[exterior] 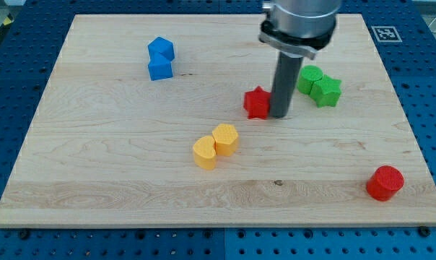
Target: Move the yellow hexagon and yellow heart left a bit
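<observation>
Tip (280, 115) of the bare rod holds nothing beside the red block (257, 102), so it should go around to the right of the touching yellow hexagon (225, 139) and yellow heart (204, 153), mid-board, then push slowly left.

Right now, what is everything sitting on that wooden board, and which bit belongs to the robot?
wooden board: one, light wood, filling most of the view, on a blue perforated table.
blue blocks: two, touching, upper left of the board; shapes unclear.
red star block: one, near the middle, just left of my tip.
green blocks: two, touching, right of the rod.
yellow hexagon: one, below the centre.
yellow heart: one, touching the hexagon's lower left.
red cylinder: one, lower right corner.
marker tag: one, black and white, top right corner.
my tip: one dark rod end, beside the red star, above and right of the yellow pair.
</observation>
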Robot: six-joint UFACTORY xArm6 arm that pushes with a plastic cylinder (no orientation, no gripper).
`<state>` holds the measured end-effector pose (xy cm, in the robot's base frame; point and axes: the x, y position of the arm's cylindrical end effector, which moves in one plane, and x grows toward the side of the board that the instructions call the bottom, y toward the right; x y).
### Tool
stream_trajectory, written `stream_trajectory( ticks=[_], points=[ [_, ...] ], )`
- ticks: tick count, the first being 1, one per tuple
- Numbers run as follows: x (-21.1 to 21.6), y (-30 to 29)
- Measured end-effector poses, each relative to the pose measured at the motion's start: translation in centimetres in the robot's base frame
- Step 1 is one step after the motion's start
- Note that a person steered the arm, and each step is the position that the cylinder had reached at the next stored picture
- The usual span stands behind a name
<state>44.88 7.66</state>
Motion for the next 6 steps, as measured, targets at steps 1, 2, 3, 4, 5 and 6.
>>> stream_trajectory(
  ticks=[1,2,3,4,5,6],
  points=[
    [-0.1,-3.4],
    [-0.9,-4.6],
    [-0.9,-2.6],
    [-0.5,-2.5],
    [3.3,-3.6],
    [5.5,-7.5]
  ],
)
